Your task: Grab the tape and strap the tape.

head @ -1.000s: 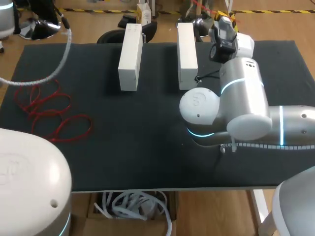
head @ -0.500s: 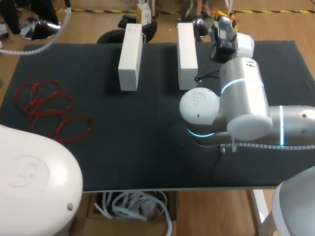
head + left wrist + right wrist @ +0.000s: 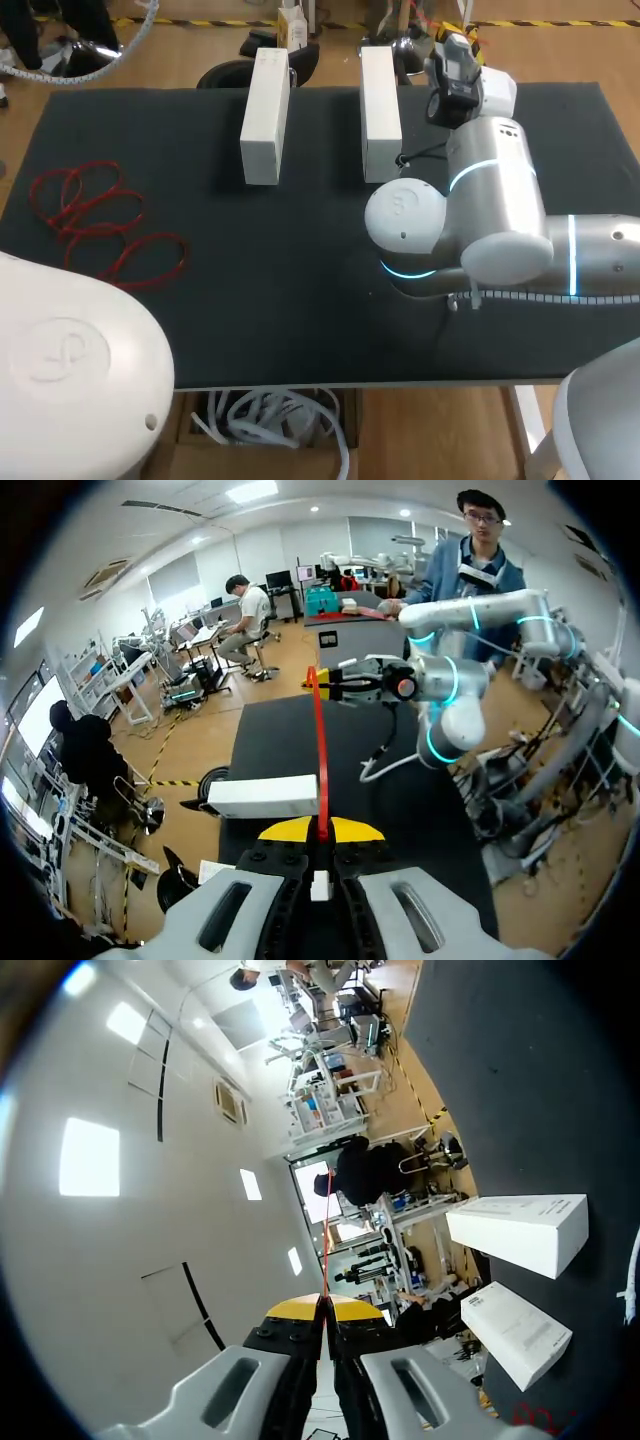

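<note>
- Head view: the left arm (image 3: 70, 370) has shifted beside the coiled red tape (image 3: 100, 225) on the table's (image 3: 300, 300) left side.
- Left wrist view: left hand (image 3: 320, 832) clenched on a red tape strip (image 3: 320, 750).
- Right wrist view: right hand (image 3: 325, 1312) likewise pinches a red tape strip (image 3: 327, 1230); strapping looks underway.

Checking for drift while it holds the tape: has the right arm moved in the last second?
No. In the head view the right arm keeps its place, its round joint just off the near end of the right white box.
</note>
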Robot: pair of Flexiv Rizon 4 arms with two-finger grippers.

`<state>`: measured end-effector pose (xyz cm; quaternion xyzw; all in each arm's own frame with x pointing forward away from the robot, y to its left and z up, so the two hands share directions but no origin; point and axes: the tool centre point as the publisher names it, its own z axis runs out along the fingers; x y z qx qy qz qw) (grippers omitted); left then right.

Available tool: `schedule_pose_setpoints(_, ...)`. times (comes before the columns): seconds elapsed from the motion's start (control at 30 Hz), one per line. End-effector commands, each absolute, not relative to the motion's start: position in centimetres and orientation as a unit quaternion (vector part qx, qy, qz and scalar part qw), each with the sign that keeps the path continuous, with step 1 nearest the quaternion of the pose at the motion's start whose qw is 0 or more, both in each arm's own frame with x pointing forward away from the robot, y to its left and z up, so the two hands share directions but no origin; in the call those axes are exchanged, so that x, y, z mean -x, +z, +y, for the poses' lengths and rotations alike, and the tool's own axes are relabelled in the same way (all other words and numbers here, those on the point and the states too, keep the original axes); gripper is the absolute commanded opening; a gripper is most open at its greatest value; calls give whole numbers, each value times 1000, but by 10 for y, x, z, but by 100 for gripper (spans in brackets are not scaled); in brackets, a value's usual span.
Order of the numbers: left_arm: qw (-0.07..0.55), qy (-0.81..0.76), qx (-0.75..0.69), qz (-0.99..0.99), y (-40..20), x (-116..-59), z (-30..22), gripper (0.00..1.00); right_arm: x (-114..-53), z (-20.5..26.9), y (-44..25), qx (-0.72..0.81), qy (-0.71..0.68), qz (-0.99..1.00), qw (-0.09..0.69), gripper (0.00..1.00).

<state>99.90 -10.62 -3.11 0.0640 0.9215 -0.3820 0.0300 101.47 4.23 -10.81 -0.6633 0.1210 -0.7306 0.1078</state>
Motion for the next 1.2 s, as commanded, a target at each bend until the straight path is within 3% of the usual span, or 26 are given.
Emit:
schedule_pose_setpoints(0.03,34,-352,-58,934,-28,-989,-108,0,-1015,41,-106,665,-729,120,108,0)
schedule_pose_setpoints(1.2,27,-339,-64,938,-25,-983,-114,0,-1015,41,-106,665,-729,120,108,0)
